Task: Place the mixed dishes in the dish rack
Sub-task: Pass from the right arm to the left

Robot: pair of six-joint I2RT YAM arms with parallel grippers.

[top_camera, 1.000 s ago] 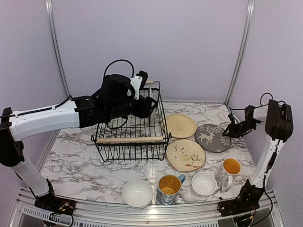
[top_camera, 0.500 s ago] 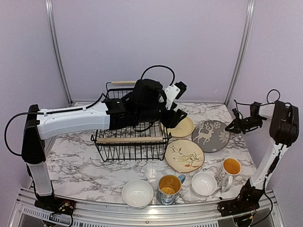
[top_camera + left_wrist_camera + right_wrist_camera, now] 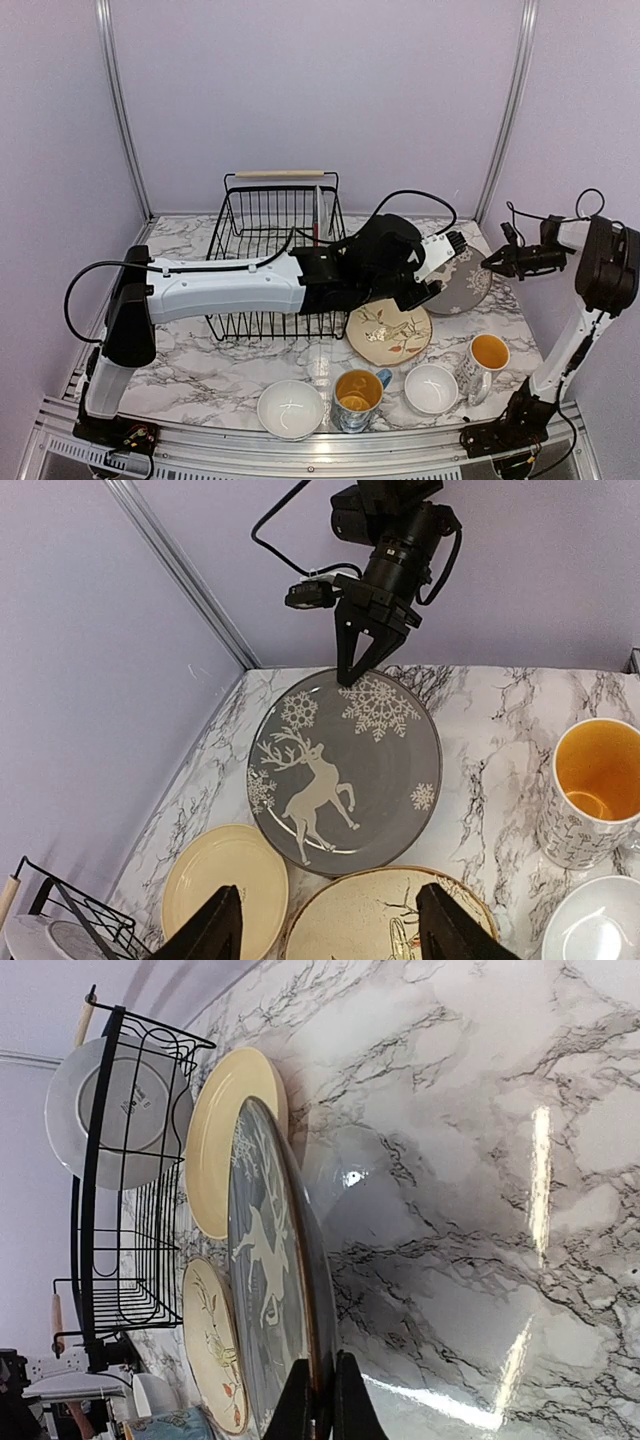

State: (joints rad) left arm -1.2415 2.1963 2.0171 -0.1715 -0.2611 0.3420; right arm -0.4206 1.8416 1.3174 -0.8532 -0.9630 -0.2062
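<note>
The grey reindeer plate is tipped up on the marble, its far rim pinched by my right gripper, which is shut on it. My left gripper hovers open above the pale yellow plate and the cream bird plate, short of the grey plate. From above, the left gripper hides part of the plates. The black wire dish rack stands behind, with a white plate upright in it. Another plate stands in the dish rack.
Along the near edge sit two white bowls and two yellow-lined mugs. The left arm stretches across in front of the rack. Metal corner posts and lilac walls close in the back.
The left arm swung from over the rack to the right, above the plates. The right gripper closed on the grey plate's rim and tipped that edge up.
</note>
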